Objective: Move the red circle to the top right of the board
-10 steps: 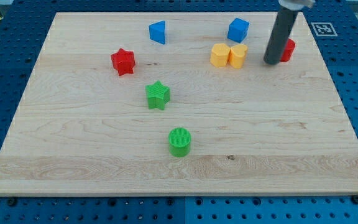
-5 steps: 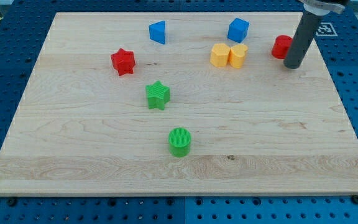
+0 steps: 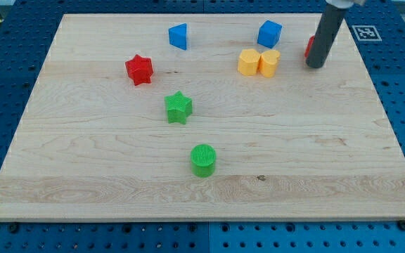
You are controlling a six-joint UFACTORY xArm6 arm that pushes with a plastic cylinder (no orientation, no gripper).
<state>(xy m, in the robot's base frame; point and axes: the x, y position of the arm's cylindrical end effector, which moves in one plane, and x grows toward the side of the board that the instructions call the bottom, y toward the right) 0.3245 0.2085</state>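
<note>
Blue pegboard surrounds the pale wooden bench [image 3: 118, 176], which carries eight small blocks. Near the top-right corner my tip [image 3: 315, 66] stands directly in front of the red circle [image 3: 307, 48], hiding nearly all of it; only a sliver of red shows at the rod's left edge. There are no jaws on this rig, only a plain rod, so no spread or pinch can be told.

What matters is the line from tip to block: the red circle lies just above my tip, toward the top edge, apparently touching or nearly so. A push toward the top edge and slightly rightward would likely carry it deeper into the corner, where it already almost sits.

Just left along the top are the blue cube [image 3: 269, 33] and two yellow blocks [image 3: 259, 62] side by side, near enough to avoid.
</note>
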